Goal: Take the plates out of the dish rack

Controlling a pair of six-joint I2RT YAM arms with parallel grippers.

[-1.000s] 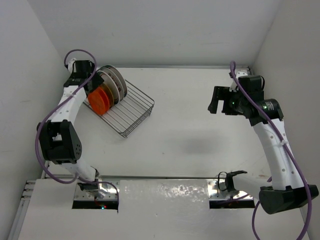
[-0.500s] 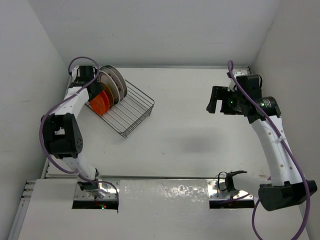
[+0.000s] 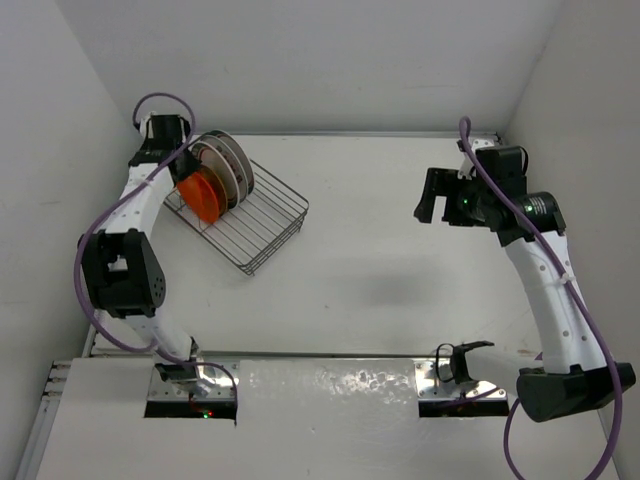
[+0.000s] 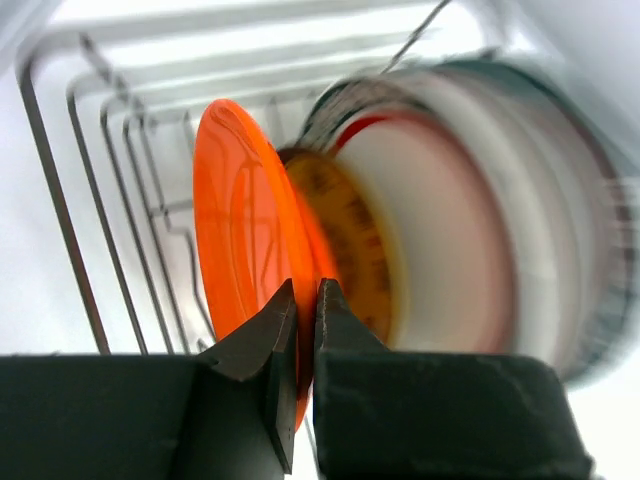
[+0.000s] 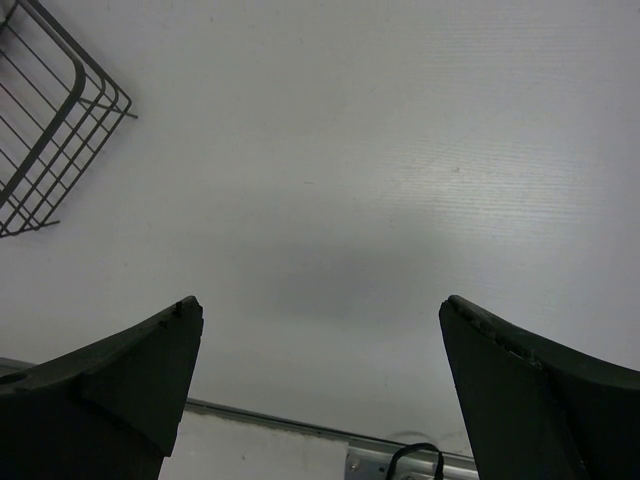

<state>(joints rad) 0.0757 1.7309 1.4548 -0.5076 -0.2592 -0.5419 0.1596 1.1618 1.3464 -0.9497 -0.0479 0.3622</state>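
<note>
Since the earlier frames the orange plate [image 3: 200, 193] has shifted slightly toward 12 o'clock in the dish rack [image 3: 262, 225], its rim pinched by the left gripper [image 4: 305, 290], whose jaws stand apart only by the rim's thickness. It stands on edge at the rack's 10 o'clock end, just beside the patterned plate [image 4: 350, 235] and white plates [image 4: 470, 230], so withdrawal should follow the disc's own plane, lifting clear of the rack. The right gripper [image 3: 432, 197] hangs spread wide, holding nothing, over bare desk [image 3: 370, 280] at 3 o'clock, well apart; set-down room lies between.
</note>
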